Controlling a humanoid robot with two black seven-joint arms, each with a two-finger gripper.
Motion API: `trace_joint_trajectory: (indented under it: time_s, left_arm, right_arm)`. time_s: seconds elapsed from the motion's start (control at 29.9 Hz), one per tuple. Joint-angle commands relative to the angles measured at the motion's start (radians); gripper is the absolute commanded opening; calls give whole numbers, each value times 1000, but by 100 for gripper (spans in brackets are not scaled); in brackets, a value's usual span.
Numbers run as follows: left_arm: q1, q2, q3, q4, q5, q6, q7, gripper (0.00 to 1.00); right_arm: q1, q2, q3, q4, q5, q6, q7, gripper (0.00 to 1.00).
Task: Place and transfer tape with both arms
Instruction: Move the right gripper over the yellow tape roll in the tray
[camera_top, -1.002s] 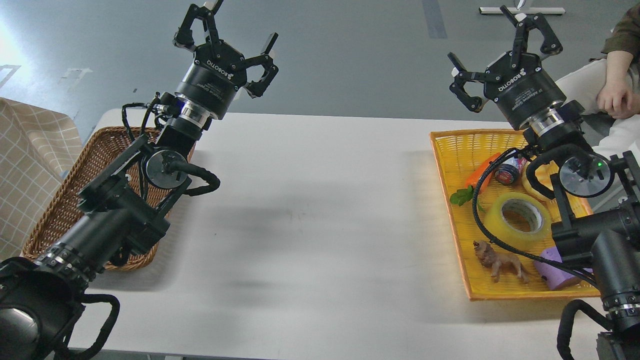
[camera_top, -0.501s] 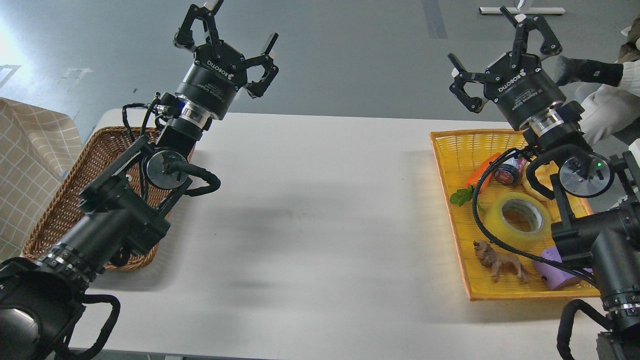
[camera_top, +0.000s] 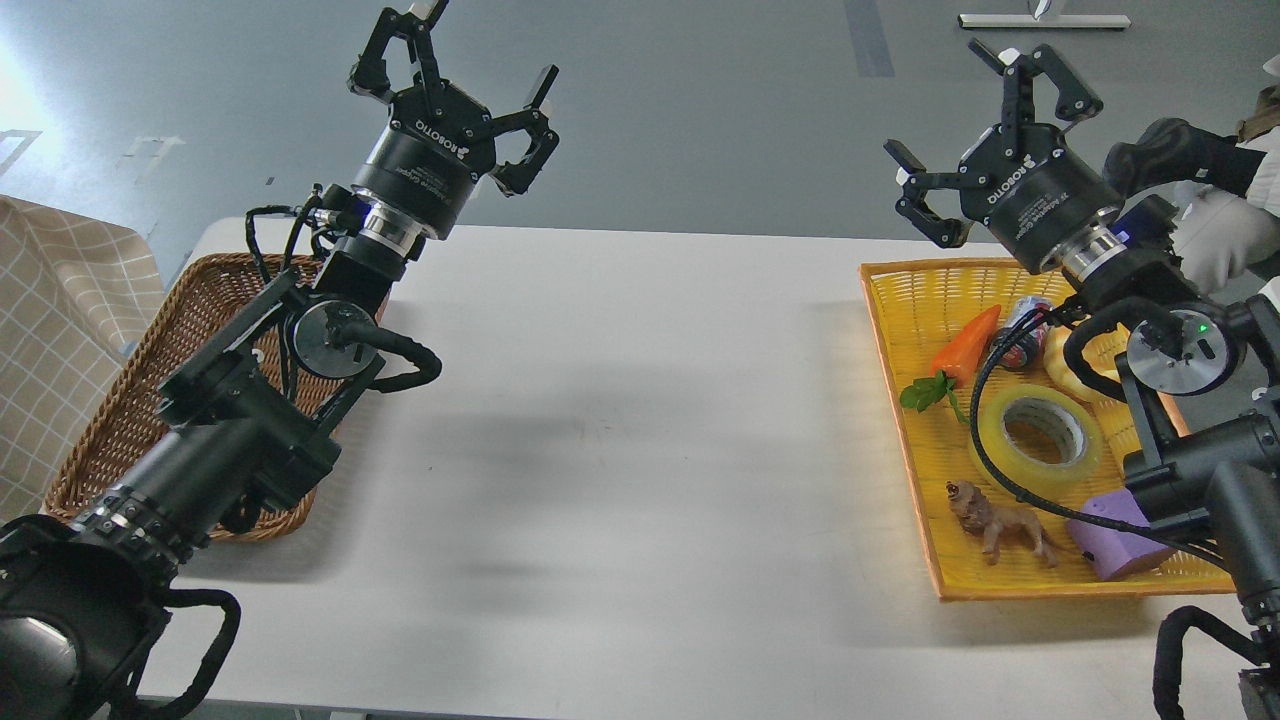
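Both sets of jaws stand spread wide and hold nothing: the left gripper (camera_top: 455, 75), black and marked ROBOTIQ, is raised above the far left part of the white table (camera_top: 620, 420), its fingers splayed apart; the right gripper (camera_top: 985, 125), of the same make, hangs over the far edge of the table just beyond the yellow woven plastic tray (camera_top: 905, 290), its fingers likewise fanned open; the wide roll of translucent yellow packing tape (camera_top: 1040, 445) with its grey-white core lies flat in the middle of that tray, on the right side of the table, apart from both grippers; a black cable of the right arm (camera_top: 1210, 480) crosses in front of the roll; beside the tape in the tray lie an orange toy carrot with green leaves (camera_top: 962, 355), a small dark can on its side (camera_top: 1015, 340), a brown toy animal (camera_top: 1000, 525) and a purple block (camera_top: 1115, 535); a pale yellow crescent-shaped toy (camera_top: 1085, 365) sits partly behind the arm; on the left, a brown wicker basket (camera_top: 165, 350) rests under the left arm (camera_top: 230, 440); a checked cloth (camera_top: 60, 320) hangs beyond the basket at the left edge.
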Motion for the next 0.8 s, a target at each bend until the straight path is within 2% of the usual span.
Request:
trace_joint_trajectory:
  time_s: [0.0, 0.4, 0.77]
  left_arm:
    - [0, -2, 1, 0, 0, 0, 0, 98]
    - [-3, 2, 1, -1, 2, 0, -2, 98]
    - [-3, 4, -1, -3, 2, 0, -2, 98]
  right_arm:
    - [2, -34, -42, 16, -66, 0, 0, 100]
    - [-2, -174, -200, 125, -359, 0, -8, 100]
    - [1, -408, -391, 288, -569, 0, -17, 100]
